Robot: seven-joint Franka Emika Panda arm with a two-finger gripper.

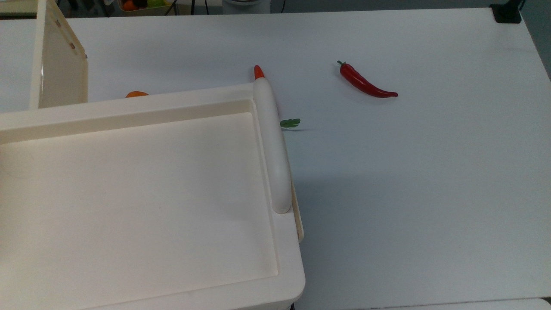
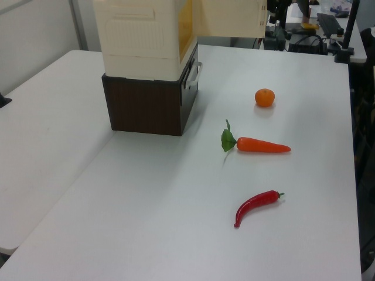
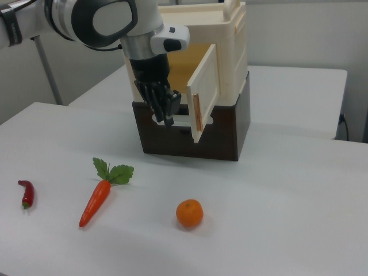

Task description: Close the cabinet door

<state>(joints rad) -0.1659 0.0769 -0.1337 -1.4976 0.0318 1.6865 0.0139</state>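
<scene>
Pincer hangs fingers-down in the right view, just off the inner face of the cabinet door, on the right view's left of it, about level with the door's lower half. I cannot tell whether its fingers are spread or pressed together; they carry nothing that I can make out.

I see the door standing wide open from the cabinet, hinged on its far vertical edge, its free edge swung toward the camera. Its long axis runs upright, and the amber interior shows behind it. I judge that the coming move turns on this: the door lies to the right view's right of the pincer, so a sideways push that way would swing it further open.

Below the cabinet sits a dark brown base on the table.

Around it lie an orange, a carrot with green leaves, and a red chili, all well apart from the door's arc. Nothing that I can see stands between pincer and door.
</scene>
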